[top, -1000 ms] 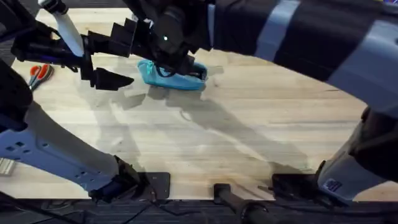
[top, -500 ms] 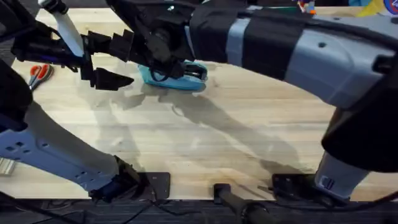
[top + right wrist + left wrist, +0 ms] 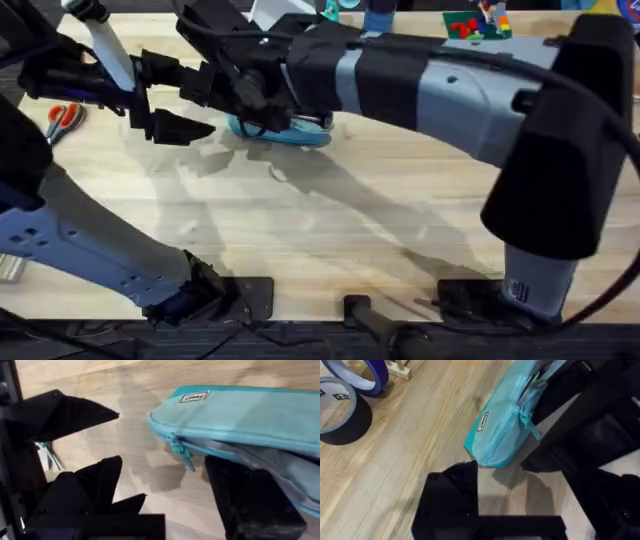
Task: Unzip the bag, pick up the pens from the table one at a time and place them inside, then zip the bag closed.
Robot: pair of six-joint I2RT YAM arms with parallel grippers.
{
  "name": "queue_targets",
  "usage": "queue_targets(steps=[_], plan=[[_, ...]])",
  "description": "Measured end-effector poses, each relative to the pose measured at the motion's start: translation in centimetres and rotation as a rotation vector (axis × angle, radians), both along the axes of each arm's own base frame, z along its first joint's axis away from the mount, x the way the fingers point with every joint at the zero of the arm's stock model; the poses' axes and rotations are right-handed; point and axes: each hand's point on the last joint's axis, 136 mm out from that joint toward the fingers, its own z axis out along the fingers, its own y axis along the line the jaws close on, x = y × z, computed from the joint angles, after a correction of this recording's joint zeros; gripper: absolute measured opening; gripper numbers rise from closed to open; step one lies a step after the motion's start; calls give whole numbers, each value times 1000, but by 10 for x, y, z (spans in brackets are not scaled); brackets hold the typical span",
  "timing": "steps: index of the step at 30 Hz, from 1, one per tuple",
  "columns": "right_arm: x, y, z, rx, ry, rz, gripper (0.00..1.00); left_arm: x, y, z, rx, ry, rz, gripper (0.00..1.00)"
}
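bag lay on table at far middle, zipper pull at its end | right gripper over bag's end, jaws spread, fingers not touching bag | left gripper just beside bag, jaws spread, holding nothing | scissors far left

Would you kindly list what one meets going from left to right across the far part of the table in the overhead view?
Orange-handled scissors → left pincer → light blue bag, which the right arm overhangs.
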Motion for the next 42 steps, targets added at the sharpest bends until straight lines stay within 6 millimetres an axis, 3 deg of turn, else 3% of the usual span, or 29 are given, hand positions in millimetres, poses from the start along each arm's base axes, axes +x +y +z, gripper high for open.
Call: queue_targets(steps=[15, 29, 33, 42], plan=[[13, -9, -1, -30, -45, -52, 963, 0, 0, 0, 0, 0, 0, 995], [21, -10, 4, -28, -84, -76, 679, 0, 0, 0, 0, 0, 0, 995], [21, -10, 4, -30, -85, -78, 504, 0, 0, 0, 0, 0, 0, 995], [21, -17, -1, -54, -70, -84, 230, 0, 0, 0, 0, 0, 0, 995]])
